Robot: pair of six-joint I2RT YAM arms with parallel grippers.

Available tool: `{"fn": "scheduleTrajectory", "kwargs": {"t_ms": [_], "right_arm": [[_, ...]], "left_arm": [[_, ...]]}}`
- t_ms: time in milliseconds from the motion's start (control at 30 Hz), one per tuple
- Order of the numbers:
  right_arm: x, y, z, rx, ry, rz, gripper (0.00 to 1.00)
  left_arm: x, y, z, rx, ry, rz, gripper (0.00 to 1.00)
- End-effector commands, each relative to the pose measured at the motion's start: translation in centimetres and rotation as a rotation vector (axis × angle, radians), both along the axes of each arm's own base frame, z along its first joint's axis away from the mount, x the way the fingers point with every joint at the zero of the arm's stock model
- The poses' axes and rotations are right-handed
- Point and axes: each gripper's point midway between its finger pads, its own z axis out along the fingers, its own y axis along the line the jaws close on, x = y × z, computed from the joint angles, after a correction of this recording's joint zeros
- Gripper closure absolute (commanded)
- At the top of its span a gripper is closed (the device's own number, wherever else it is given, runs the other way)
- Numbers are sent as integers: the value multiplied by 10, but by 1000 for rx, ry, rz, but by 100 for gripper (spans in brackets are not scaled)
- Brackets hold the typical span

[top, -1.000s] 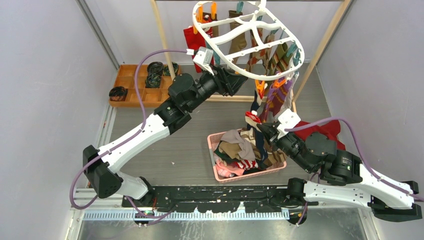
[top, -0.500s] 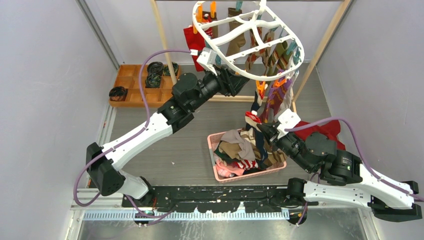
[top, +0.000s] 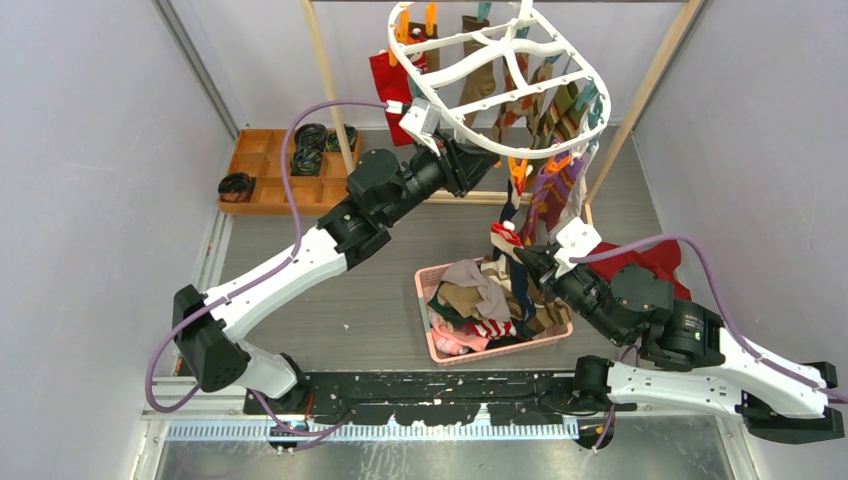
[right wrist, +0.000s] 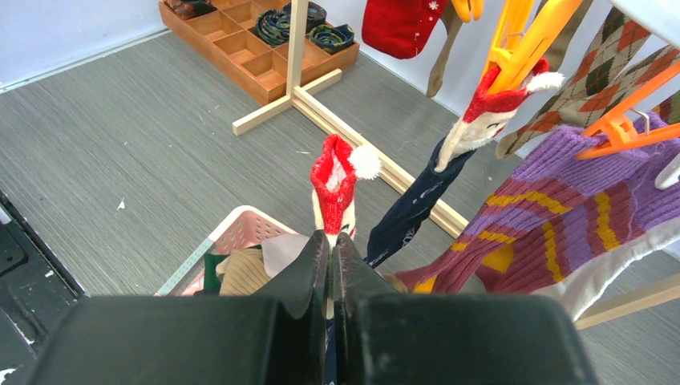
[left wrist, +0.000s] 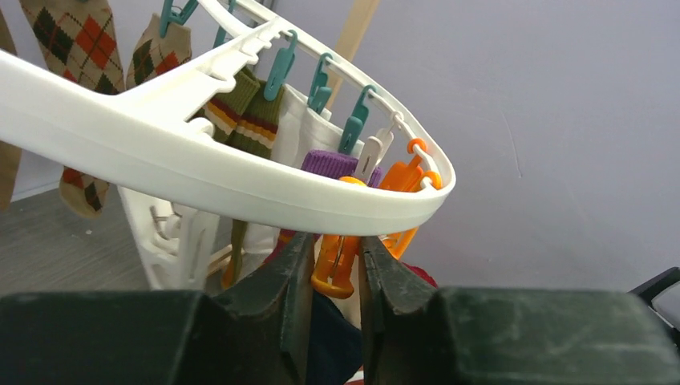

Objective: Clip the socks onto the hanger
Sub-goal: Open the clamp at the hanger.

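Centrally, on the grey surface (top: 380, 300), I saw the pink basket (top: 424, 290) heaped with loose socks (top: 490, 300) in brown, grey, navy and stripes, some spilling over its rim. At far left lay a wooden tray (top: 262, 172) divided into compartments; black coiled rolls (top: 308, 150) sat in several of them, one roll alone at the tray's left end, the others grouped toward its right.

Above the basket hung the white hanger (left wrist: 200, 172), tilted, with more socks already pegged along its rim: argyle pairs (left wrist: 76, 40) at the far side and a purple striped sock (right wrist: 577, 208) at the near end.

My left gripper (left wrist: 335, 241) reached up under the hanger's near rim. Its two fingers (left wrist: 293, 277) had closed to a narrow gap around an orange peg (left wrist: 333, 277), and in the wrist view both appeared to press the peg's sides.

My right gripper (right wrist: 331, 241) was clenched on a red-and-white sock (right wrist: 333, 180) with a white pompom, gripping it near the cuff. The sock's cuff stood upright above the fingertips, over the basket's far edge and just below the pegged socks.
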Motion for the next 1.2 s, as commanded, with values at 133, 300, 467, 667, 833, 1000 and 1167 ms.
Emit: {"fn": "scheduleTrajectory", "kwargs": {"t_ms": [133, 300, 467, 667, 833, 1000, 1167], "right_arm": [[4, 2, 26, 65, -28, -24, 99], [5, 3, 30, 74, -33, -25, 99], [6, 6, 30, 69, -30, -26, 99], [7, 6, 29, 67, -32, -31, 99], [6, 5, 29, 69, -32, -32, 99], [6, 3, 30, 75, -34, -33, 99], [6, 3, 29, 77, -35, -32, 99]], "left_arm": [[-7, 11, 42, -67, -91, 39, 87], [-8, 18, 44, -73, -94, 60, 90], [-6, 27, 43, -82, -70, 98, 71], [-5, 31, 38, -82, -41, 120, 53], [-3, 35, 36, -83, -20, 143, 51], [-1, 38, 31, -71, 7, 159, 51], [-5, 40, 28, -69, 39, 163, 46]]}}
